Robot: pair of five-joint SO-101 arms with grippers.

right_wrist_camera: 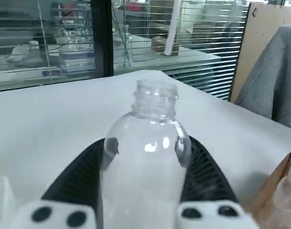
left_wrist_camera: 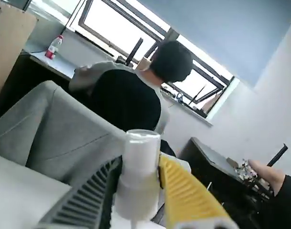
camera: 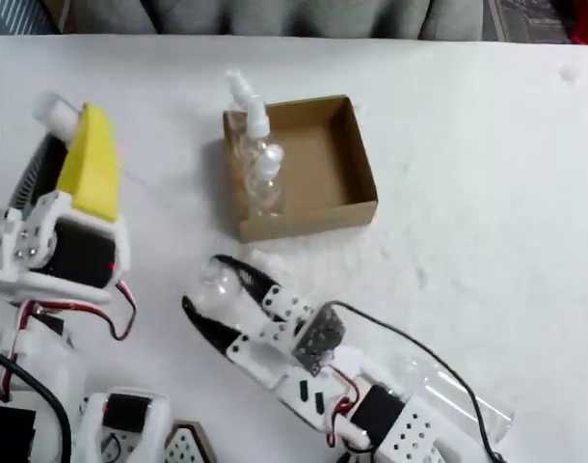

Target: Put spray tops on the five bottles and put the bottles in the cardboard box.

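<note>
With right claw (camera: 203, 284) closed on the uncapped clear bottle (right_wrist_camera: 143, 162) near the cardboard box (camera: 304, 224) and left claw (left_wrist_camera: 138, 164) pinching the spray top (left_wrist_camera: 141, 148), treat bottle as probably light, slippery, crushable: grip gently below shoulder.

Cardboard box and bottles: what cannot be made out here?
High view: bottles in the cardboard box overlap, clear on clear; number uncertain.
High view: a clear thing partly under the right arm; unidentifiable.
Left wrist view: the spray top loses its lower part to the edge.
Right wrist view: the topless bottle loses its base to the edge.
</note>
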